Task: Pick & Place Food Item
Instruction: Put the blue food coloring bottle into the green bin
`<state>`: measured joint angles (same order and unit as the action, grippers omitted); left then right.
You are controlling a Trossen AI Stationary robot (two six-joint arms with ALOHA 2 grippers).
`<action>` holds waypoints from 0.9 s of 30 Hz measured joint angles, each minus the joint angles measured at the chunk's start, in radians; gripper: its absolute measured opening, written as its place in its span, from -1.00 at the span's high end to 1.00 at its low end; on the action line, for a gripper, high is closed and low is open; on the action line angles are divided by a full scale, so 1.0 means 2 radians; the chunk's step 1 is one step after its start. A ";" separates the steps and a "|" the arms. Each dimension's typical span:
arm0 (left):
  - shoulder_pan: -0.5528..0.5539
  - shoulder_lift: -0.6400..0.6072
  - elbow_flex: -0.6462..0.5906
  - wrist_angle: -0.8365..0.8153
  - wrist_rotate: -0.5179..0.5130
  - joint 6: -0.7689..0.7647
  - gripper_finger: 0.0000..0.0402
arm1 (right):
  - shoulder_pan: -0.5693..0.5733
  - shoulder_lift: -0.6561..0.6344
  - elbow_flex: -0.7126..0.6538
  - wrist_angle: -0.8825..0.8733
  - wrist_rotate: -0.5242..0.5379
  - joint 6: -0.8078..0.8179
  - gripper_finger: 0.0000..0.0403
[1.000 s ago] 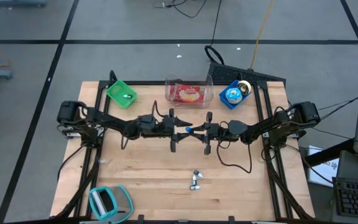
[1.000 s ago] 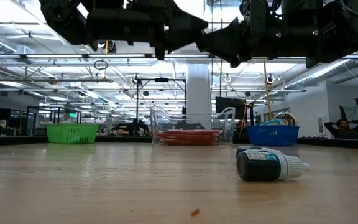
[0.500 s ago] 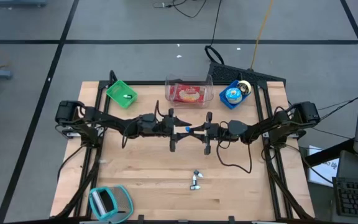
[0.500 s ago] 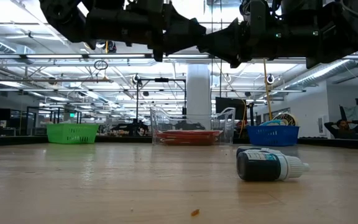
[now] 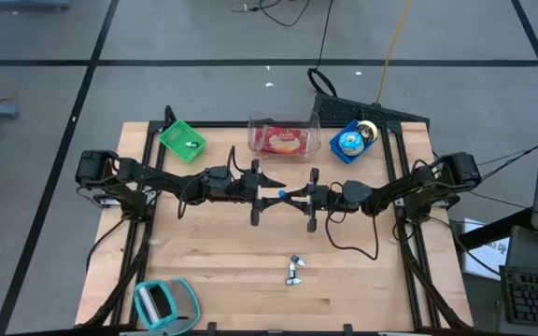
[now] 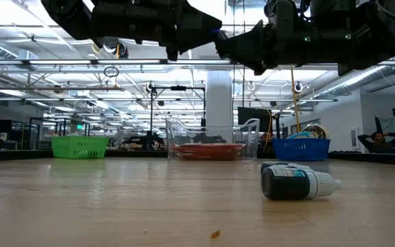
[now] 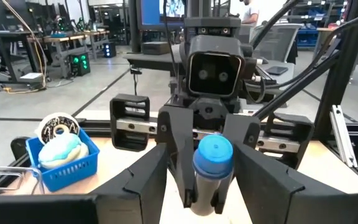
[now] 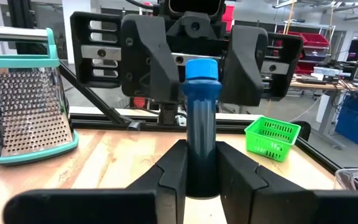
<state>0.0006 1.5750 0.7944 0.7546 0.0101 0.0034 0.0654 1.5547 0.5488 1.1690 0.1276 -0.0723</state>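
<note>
A dark blue bottle with a bright blue cap (image 8: 201,70) hangs upright high above the middle of the table, cap up. My right gripper (image 5: 299,195) is shut on it, reaching in level from the right. My left gripper (image 5: 267,192) faces it from the left, open. Its two fingers (image 8: 151,62) stand on either side of the cap end (image 7: 214,154), and a gap shows on each side. A red food packet lies in a clear bin (image 5: 284,139) at the table's far edge. My right gripper pinches the bottle's body (image 8: 201,158) between its two fingers, at the end away from the cap. The fingers come level from the table's right and lie across the bottle. The bottle is lifted clear and stands upright, its cap pointing up.
A green basket (image 5: 183,140) stands at the far left and a blue basket (image 5: 350,142) with a blue-white item and a roll of tape at the far right. A small dark bottle (image 5: 294,271) lies near the front middle. A teal-framed grater (image 5: 163,303) lies front left.
My left gripper has moved a little while staying open around the bottle's cap end. The bottle has kept its place.
</note>
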 joint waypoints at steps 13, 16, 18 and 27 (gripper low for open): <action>0.000 0.000 0.000 0.005 -0.006 0.009 0.10 | 0.000 0.000 0.000 0.000 0.000 0.000 0.71; 0.000 0.000 0.000 0.006 -0.006 0.009 0.10 | 0.000 0.000 0.000 0.000 0.000 0.000 0.71; 0.000 0.000 0.000 0.005 -0.006 0.009 0.10 | 0.000 0.000 0.000 0.000 0.000 0.000 0.71; 0.000 0.000 0.000 0.006 -0.003 0.009 0.40 | 0.000 0.000 0.000 0.000 0.000 0.000 0.71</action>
<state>0.0002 1.5753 0.7940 0.7666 0.0041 0.0219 0.0647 1.5547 0.5488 1.1687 0.1280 -0.0723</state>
